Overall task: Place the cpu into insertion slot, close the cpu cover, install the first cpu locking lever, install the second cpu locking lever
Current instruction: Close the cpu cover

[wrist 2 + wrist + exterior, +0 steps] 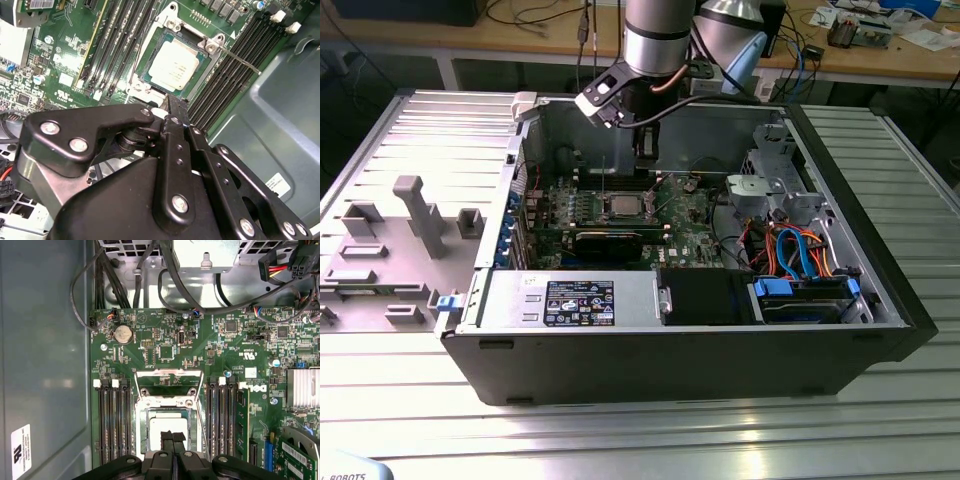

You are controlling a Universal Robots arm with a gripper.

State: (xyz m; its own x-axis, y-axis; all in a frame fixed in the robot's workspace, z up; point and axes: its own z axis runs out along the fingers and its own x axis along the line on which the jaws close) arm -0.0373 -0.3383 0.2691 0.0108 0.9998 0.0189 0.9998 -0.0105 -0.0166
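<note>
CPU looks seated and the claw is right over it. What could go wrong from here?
1. The claw hangs shut just above the cpu. Any downward drift could scratch the chip or shift it in the insertion slot.
2. The cpu cover stands open and a thin locking lever juts out over the memory slots. Either could snag the claw on a sideways move.

The cpu [174, 67] has a dull, smooth silver-grey metal top; the circuit board [65, 50] is green and slightly glossy. The hand [170, 107] is matt black with shiny silver screws [180, 202], and the case wall [285, 110] is smooth grey metal.
</note>
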